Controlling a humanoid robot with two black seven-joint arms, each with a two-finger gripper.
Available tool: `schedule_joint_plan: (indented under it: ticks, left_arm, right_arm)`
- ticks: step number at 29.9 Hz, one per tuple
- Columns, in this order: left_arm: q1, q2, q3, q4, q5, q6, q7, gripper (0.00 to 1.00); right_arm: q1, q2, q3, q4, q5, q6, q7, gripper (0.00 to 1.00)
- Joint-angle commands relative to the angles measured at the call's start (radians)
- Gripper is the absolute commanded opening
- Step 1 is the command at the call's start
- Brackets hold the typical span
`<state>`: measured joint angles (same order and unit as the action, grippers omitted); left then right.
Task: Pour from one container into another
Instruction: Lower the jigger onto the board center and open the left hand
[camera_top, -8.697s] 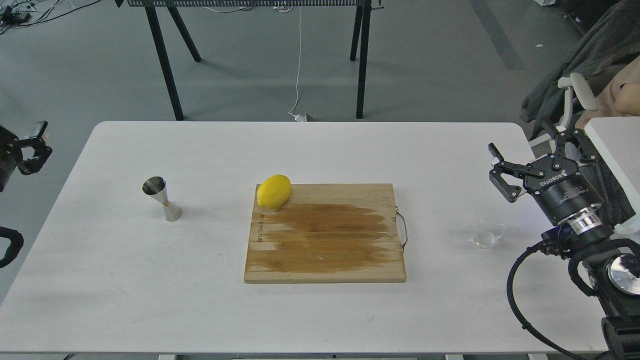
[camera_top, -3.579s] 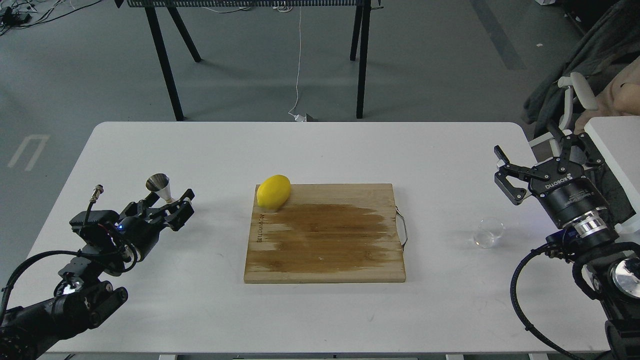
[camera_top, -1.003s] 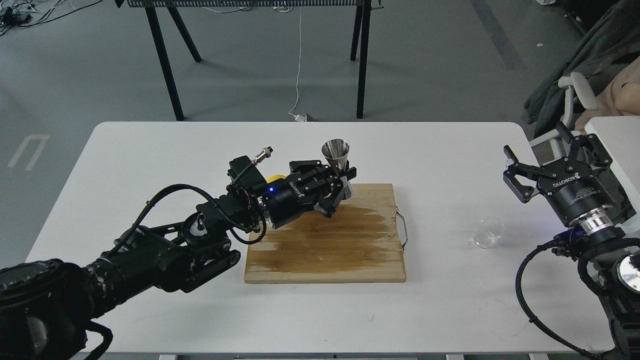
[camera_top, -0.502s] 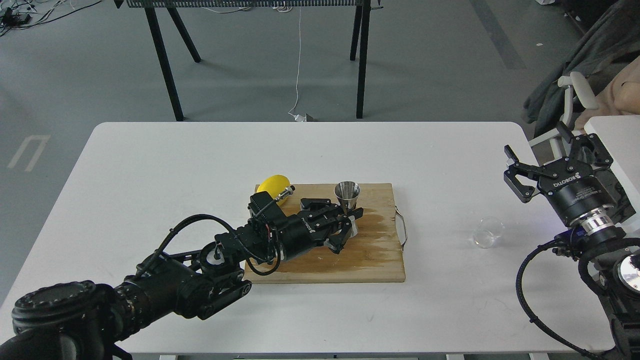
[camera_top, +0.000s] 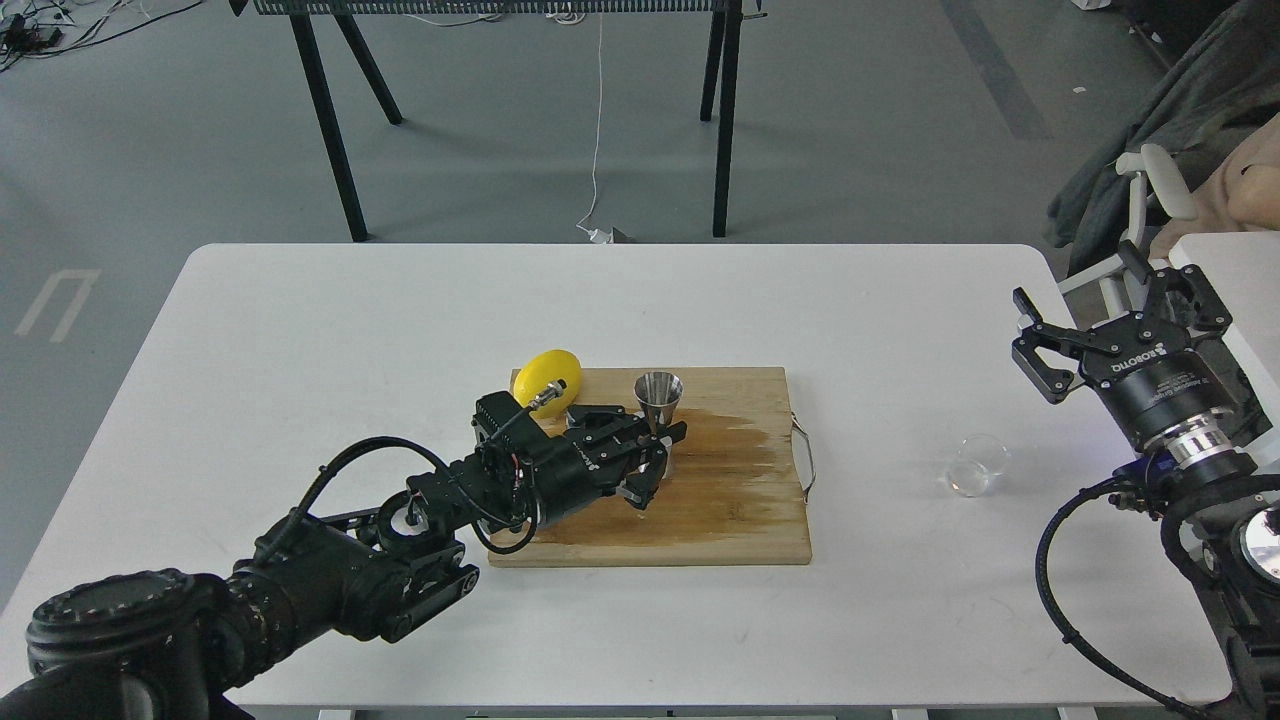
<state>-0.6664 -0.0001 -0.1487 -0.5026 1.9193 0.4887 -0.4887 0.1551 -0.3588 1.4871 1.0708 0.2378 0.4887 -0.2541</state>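
The steel jigger (camera_top: 659, 390) stands upright over the wooden cutting board (camera_top: 720, 510), just right of the lemon (camera_top: 548, 383). My left gripper (camera_top: 652, 447) is shut on the jigger's waist, and its fingers hide the lower cone. I cannot tell whether the jigger's base touches the board. The clear glass cup (camera_top: 977, 466) sits alone on the white table (camera_top: 300, 330) at the right, apart from both grippers. Behind and to the right of the cup, my right gripper (camera_top: 1074, 282) hangs open with nothing between its fingers.
The cutting board has a dark wet patch and a metal handle (camera_top: 806, 458) on its right side. A second white table's edge (camera_top: 1215, 270) and a chair with clothes (camera_top: 1160, 160) stand beside my right arm. Black trestle legs (camera_top: 725, 120) stand on the floor beyond the table.
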Motion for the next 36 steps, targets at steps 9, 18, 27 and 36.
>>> schedule_joint_plan:
  ticks: [9, 18, 27, 36]
  left_arm:
    - [0.011, 0.0, 0.0, -0.001, 0.001, 0.0, 0.0, 0.18]
    - [0.013, 0.0, 0.0, -0.001, 0.003, 0.0, 0.0, 0.41]
    - [0.025, 0.0, 0.0, -0.01, 0.003, 0.0, 0.0, 0.77]
    - [0.037, 0.0, 0.0, -0.01, 0.001, 0.0, 0.0, 0.95]
  right_arm:
    - [0.0, 0.0, -0.001, 0.001, 0.0, 0.0, -0.001, 0.99]
    - [0.0, 0.0, -0.001, 0.001, 0.0, 0.0, -0.001, 0.99]
    - [0.0, 0.0, -0.001, 0.003, 0.0, 0.0, -0.001, 0.99]
    - [-0.002, 0.0, -0.001, 0.003, 0.0, 0.0, -0.001, 0.99]
